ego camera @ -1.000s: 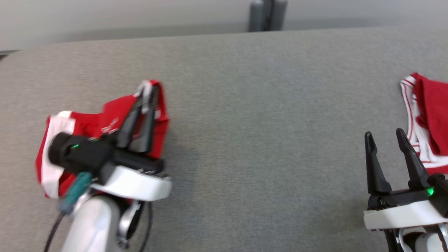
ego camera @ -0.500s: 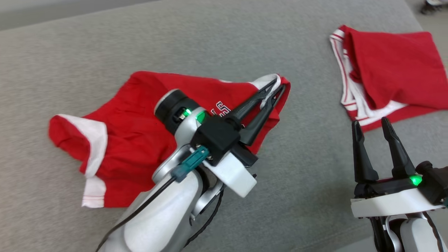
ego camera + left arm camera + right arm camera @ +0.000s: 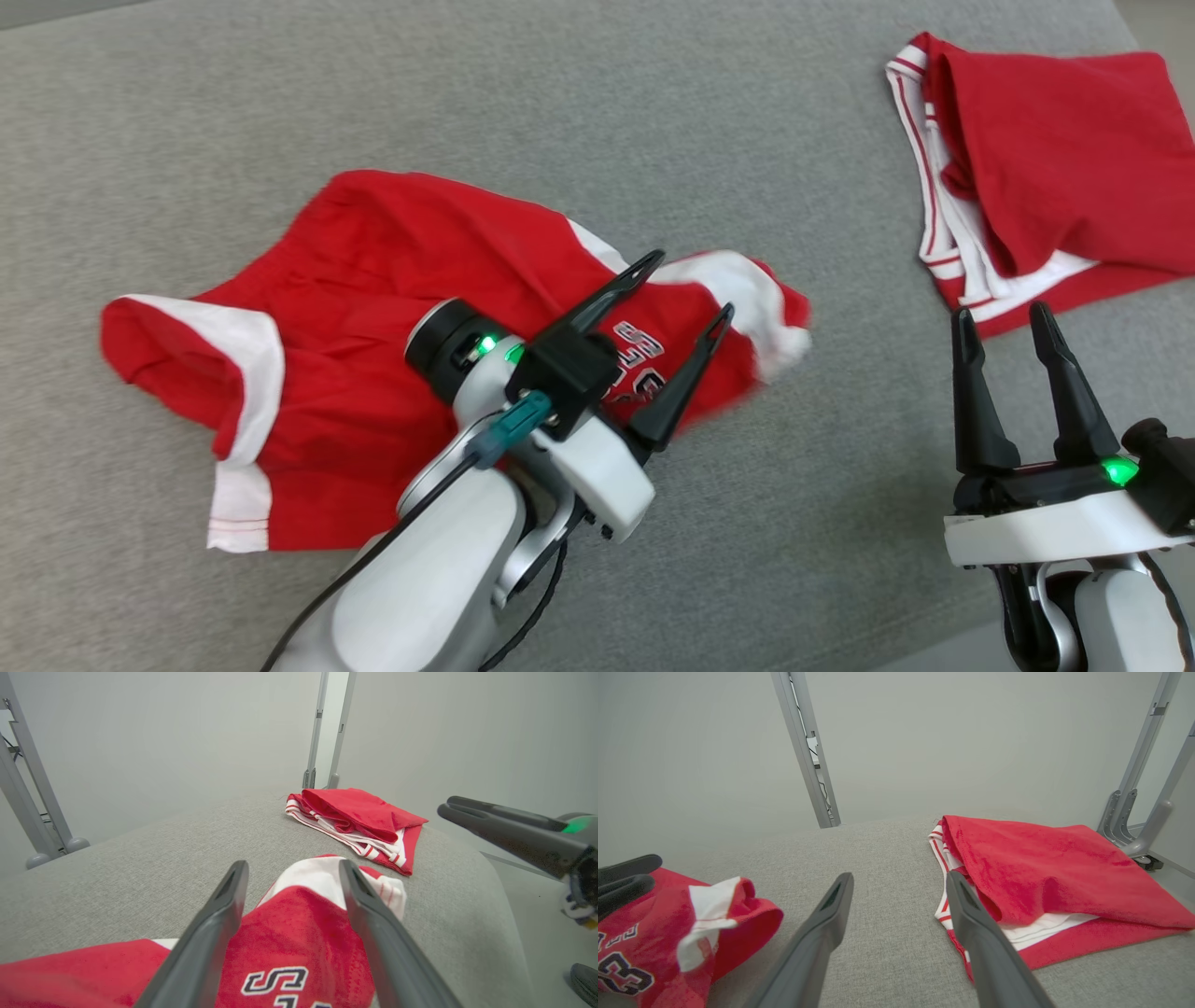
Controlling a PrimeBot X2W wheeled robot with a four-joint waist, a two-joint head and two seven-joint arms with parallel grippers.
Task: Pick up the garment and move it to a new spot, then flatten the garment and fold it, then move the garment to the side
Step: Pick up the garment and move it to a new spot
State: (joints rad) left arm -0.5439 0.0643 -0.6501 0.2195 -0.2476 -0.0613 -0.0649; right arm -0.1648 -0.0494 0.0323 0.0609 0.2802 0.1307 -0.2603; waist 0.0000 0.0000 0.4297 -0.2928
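The left gripper (image 3: pixel 693 281) hung with its jaws spread wide and nothing between them. The red garment (image 3: pixel 355 280) lay crumpled on the grey padded surface (image 3: pixel 560 112) under its fingers, a white-trimmed corner just past the tips. The right gripper (image 3: pixel 1000 313) was likewise open and empty, with another folded red garment (image 3: pixel 1055 149) just ahead of its fingertips.

The garment (image 3: pixel 373 280) is a red jersey-type piece with white trim bands and white, dark-outlined lettering. It's lying rumpled on the grey fabric surface (image 3: pixel 653 112), nowhere near flat, spread out left to right, with 1 white-edged corner bunched up and curled over at its right end.
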